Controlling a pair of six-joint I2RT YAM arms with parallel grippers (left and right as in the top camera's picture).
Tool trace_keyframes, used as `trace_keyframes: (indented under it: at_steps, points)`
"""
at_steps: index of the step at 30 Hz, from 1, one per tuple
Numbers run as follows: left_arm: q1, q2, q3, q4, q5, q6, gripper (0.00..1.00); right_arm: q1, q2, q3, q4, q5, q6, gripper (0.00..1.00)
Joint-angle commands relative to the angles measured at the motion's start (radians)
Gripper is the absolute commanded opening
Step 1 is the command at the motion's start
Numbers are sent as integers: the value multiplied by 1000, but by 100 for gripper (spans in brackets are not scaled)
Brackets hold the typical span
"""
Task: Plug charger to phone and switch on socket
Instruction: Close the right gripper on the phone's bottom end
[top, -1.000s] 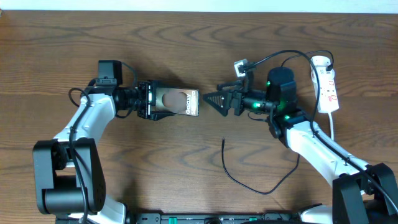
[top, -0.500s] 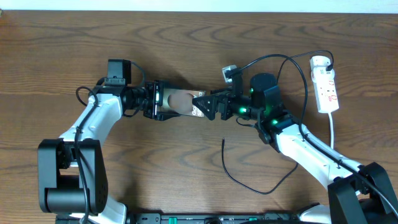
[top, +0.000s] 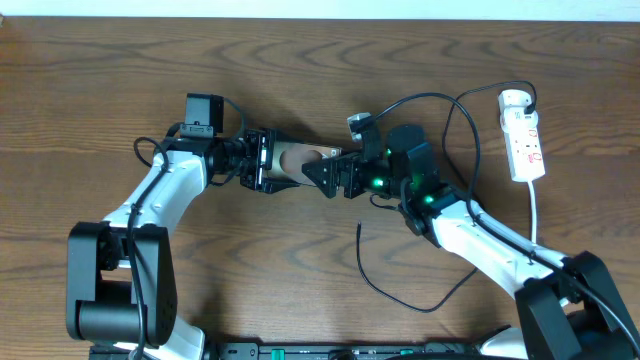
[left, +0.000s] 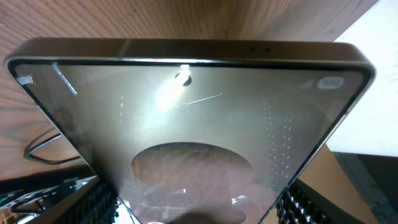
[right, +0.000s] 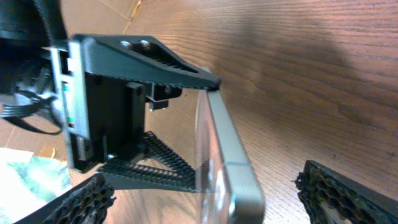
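Closest to my bases, the charger (top: 359, 240) lies loose on the wooden table (top: 200, 60). Its thin black cable curls away from a free connector tip that touches neither the phone nor a gripper.

Farther out, at mid-table, my left gripper (top: 262, 160) is clamped on one short end of the phone (top: 298, 160). The phone's silvery grey face with the darker circle fills my left wrist view.

My right gripper (top: 325, 172) faces it from the other side with its jaws spread wide. The finger pads (right: 348, 193) stand either side of the phone's free end with a gap on both sides, so I grip nothing there.

Farthest off, at the right rear of the table, the socket (top: 524, 140) lies well apart from both grippers, its white cord (top: 535, 205) trailing back toward me. I cannot tell whether its switches are on.
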Motion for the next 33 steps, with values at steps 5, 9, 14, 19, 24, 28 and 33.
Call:
trace_keyframes:
  at_steps: [5,9,14,19,24,28,33]
  points:
    - [-5,-22,14,6,47,-20,7,19,18,18,23,11,19,87]
    - [-5,-22,14,6,66,-20,7,22,19,18,30,18,19,71]
    - [-5,-22,14,10,66,-20,7,22,19,18,34,17,26,56]
    - [-14,-22,14,23,69,-24,7,22,19,18,37,18,26,51]
    - [-36,-22,14,65,60,-54,7,22,19,18,39,18,26,46]
    - [-37,-22,14,65,60,-53,7,22,19,18,39,18,26,38]
    - [-40,-22,14,65,58,-53,7,22,19,18,39,18,26,28]
